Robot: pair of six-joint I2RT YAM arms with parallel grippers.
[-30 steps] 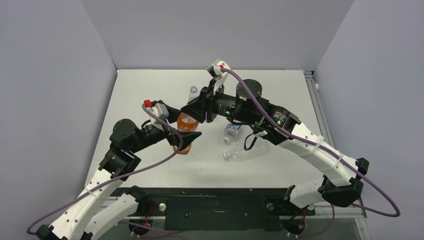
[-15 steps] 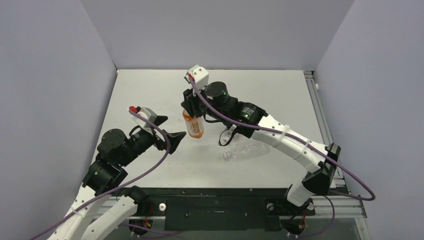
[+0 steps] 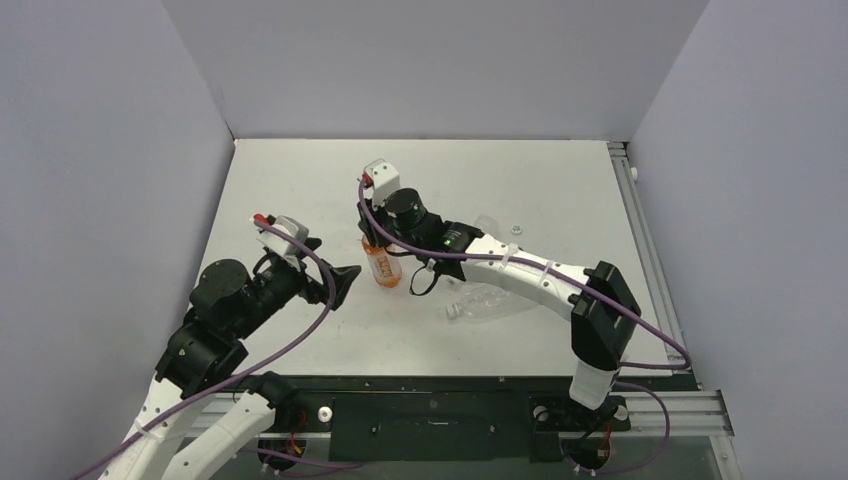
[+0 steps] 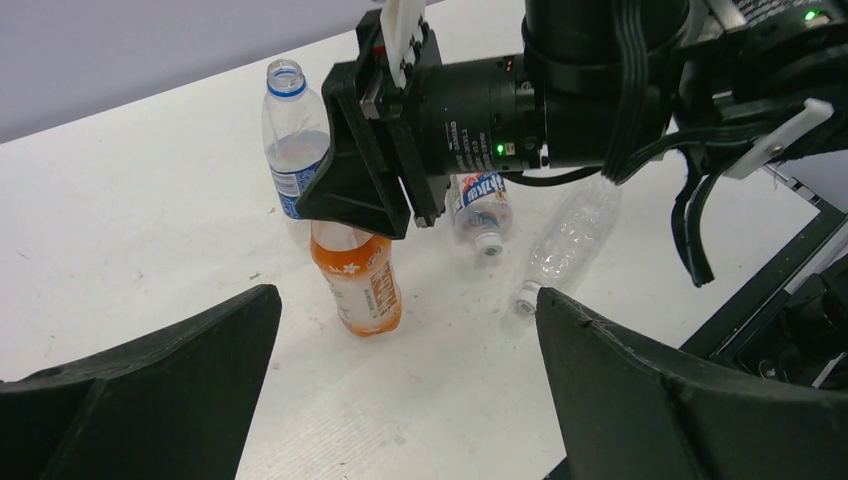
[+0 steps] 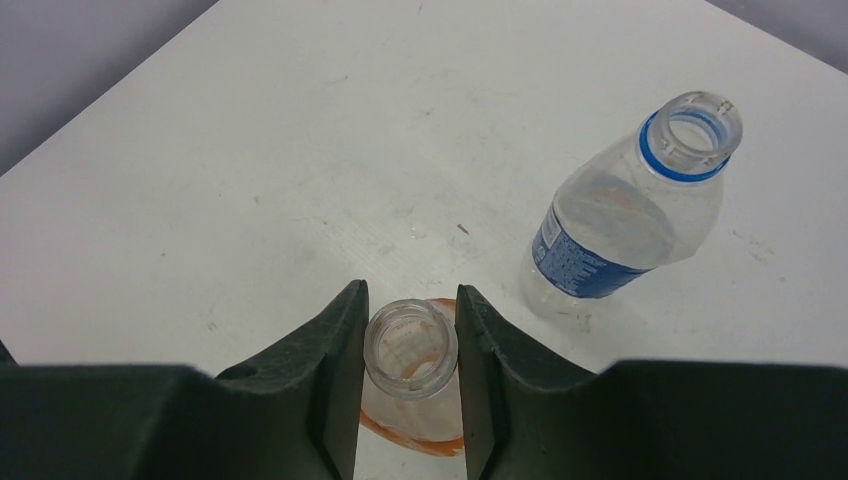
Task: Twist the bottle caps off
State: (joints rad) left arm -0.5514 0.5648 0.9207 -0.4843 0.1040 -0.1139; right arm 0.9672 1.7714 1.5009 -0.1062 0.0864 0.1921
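Observation:
The orange bottle (image 3: pixel 386 269) stands upright on the table with no cap on its open neck (image 5: pixel 410 345). My right gripper (image 3: pixel 379 243) reaches in from the right and is shut on that neck, one finger on each side (image 5: pixel 338 350). In the left wrist view the bottle (image 4: pixel 366 292) stands under the right gripper. My left gripper (image 3: pixel 334 259) is open and empty, to the left of the bottle and apart from it. The blue-labelled bottle (image 5: pixel 628 215) stands uncapped just behind. The short blue-white bottle (image 4: pixel 480 198) and the plain bottle (image 3: pixel 492 300) lie capped to the right.
A small pale round thing (image 3: pixel 516 229) lies on the table just behind the right arm. The right arm (image 3: pixel 520 270) stretches over the lying bottles. The table's far left is bare white surface. Grey walls close in three sides.
My left gripper let go of the orange bottle and pulled back left. My right gripper carried the bottle down and set it upright on the table.

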